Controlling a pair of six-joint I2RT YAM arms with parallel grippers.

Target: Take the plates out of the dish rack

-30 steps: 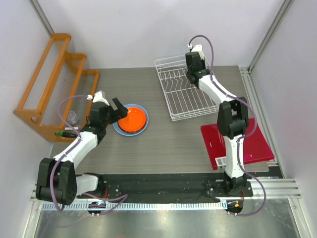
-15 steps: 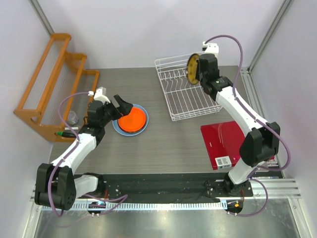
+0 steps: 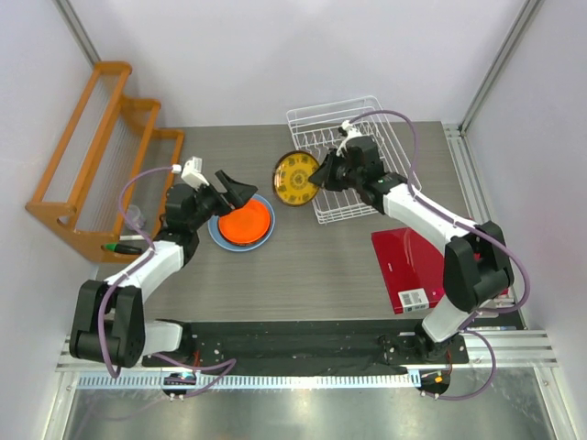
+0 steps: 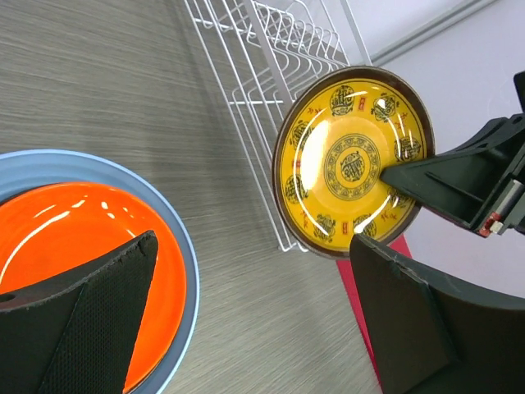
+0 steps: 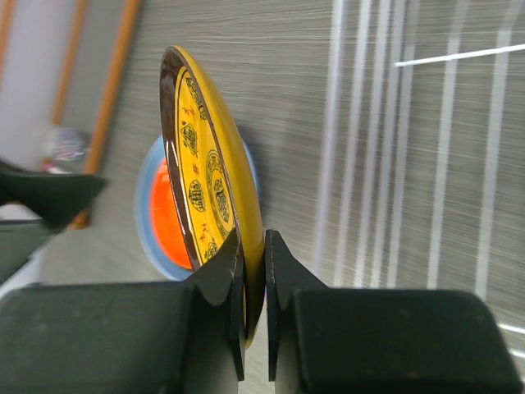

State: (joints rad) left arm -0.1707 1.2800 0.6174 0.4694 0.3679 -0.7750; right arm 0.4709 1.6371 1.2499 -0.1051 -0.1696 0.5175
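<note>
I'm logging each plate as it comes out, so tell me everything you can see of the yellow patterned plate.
The yellow plate is round and glossy, ceramic by its look, with a dark brown rim, a ring of dark medallions and a central emblem. It is held on edge beside the dish rack, out of its tines, with its face turned away from the rack. Only the right gripper touches it, its fingers pinching the rim.

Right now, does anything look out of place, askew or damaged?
Nothing spilled or broken. The dish rack sits skewed to the table edges. The yellow patterned plate stands on edge because the right gripper's jaws clamp its rim, beside the rack.
</note>
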